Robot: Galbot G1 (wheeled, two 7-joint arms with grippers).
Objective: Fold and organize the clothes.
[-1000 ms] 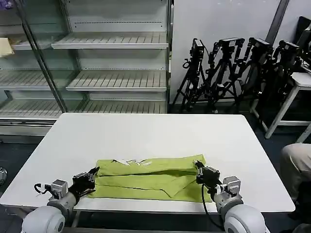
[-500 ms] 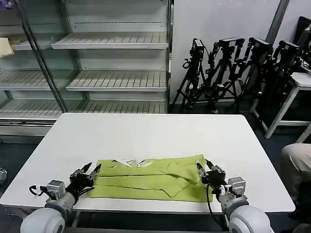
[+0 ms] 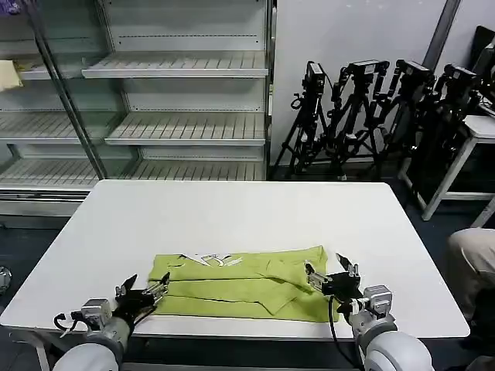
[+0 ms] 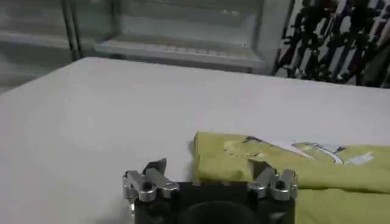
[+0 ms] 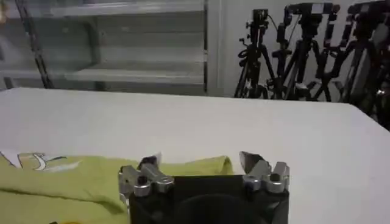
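Fingers open on both grippers, nothing held. Left gripper [image 3: 145, 289] sits off the T-shirt's 9 o'clock end, right gripper [image 3: 334, 272] at its 3 o'clock end. T-shirt [image 3: 240, 283] lies folded into a band near the counter [image 3: 232, 212] front edge. White print on it, not readable; left wrist view shows it closer [image 4: 304, 149]. Versus 1 s ago: both grippers have let go of the shirt ends and backed off.

A lime yellow-green short-sleeved T-shirt of thin soft fabric [image 3: 244, 284] lies folded into a long horizontal band near the front edge of the white table [image 3: 232, 216]. Layered creases run along its length, and a pale printed patch shows on its far edge.
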